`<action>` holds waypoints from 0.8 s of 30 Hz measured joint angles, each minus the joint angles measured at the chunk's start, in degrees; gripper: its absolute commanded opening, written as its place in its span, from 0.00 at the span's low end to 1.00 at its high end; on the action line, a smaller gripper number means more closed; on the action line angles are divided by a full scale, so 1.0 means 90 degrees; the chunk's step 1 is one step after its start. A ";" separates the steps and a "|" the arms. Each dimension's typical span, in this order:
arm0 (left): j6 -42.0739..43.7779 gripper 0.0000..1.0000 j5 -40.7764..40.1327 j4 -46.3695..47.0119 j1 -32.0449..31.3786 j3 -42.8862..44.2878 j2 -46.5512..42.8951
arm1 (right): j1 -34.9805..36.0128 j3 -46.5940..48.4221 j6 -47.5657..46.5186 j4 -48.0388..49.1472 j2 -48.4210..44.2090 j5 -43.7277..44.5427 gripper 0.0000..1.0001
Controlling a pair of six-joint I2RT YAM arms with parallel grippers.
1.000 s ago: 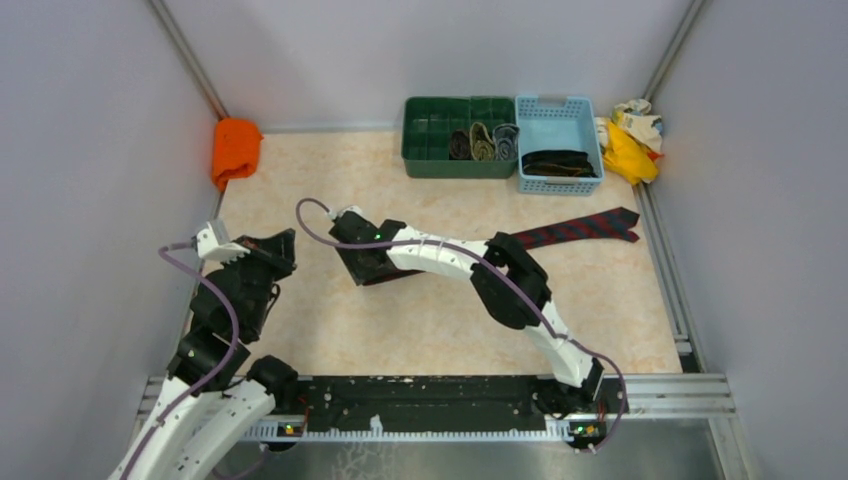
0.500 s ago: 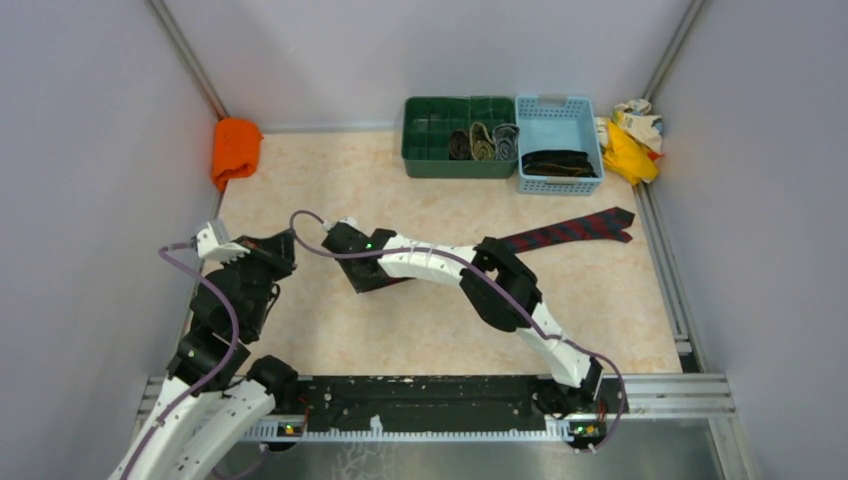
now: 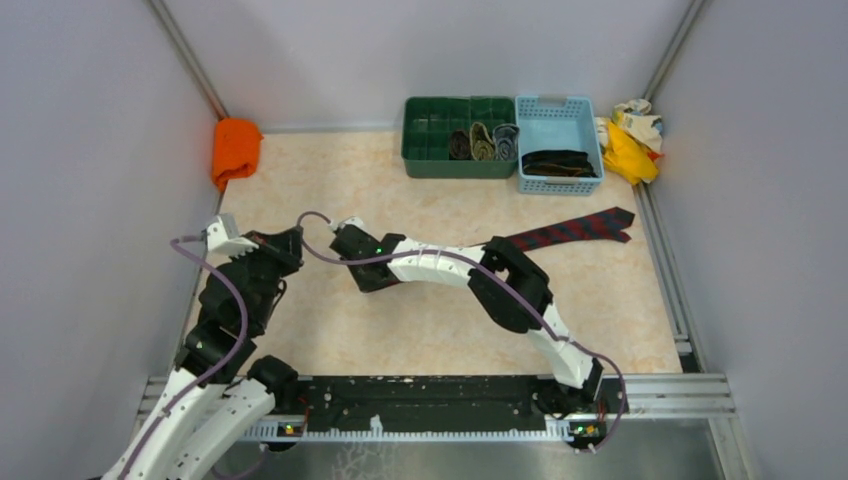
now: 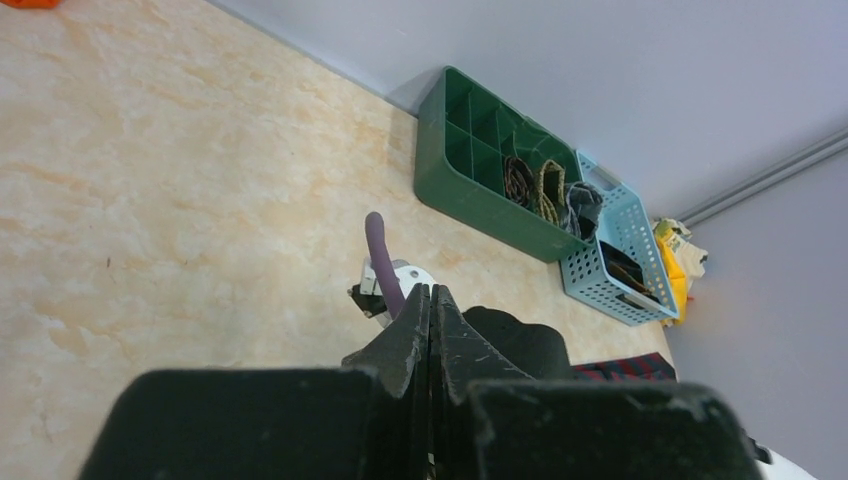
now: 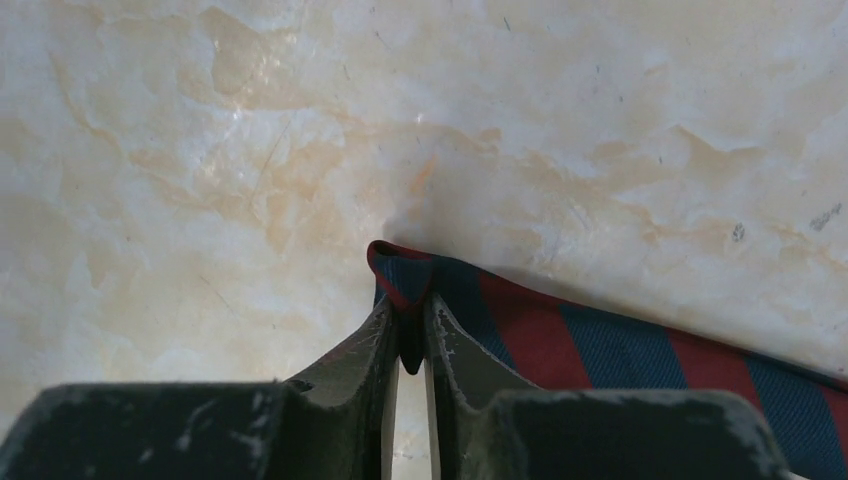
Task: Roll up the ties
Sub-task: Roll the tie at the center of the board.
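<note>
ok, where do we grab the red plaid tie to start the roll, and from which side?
Red plaid tie: take the raised, folded tip, coming from above, along its length. The rest lies flat on the table, offering no edge. The right end effector pinches that fold.

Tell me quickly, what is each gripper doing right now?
Left gripper: closed, holding nothing.
Right gripper: closed on the end of the tie.

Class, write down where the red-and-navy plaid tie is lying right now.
Top view: the plaid tie lies crosswise on the table, wide pointed end at the right just in front of the blue basket, its other end pinched in the right jaws.
</note>
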 measured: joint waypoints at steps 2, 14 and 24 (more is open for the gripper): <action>-0.0005 0.00 0.0051 0.0119 0.0000 -0.0029 0.0151 | -0.0058 -0.0427 -0.0024 0.0304 -0.0272 -0.0175 0.05; -0.0019 0.00 0.0393 0.1112 0.0000 -0.0427 0.1460 | -0.1253 -0.3281 0.0590 0.2858 -0.1967 -0.2849 0.00; 0.0209 0.00 0.1423 0.2382 0.0000 -0.0850 0.2854 | -0.2169 -0.4976 0.1610 0.4954 -0.2171 -0.4447 0.00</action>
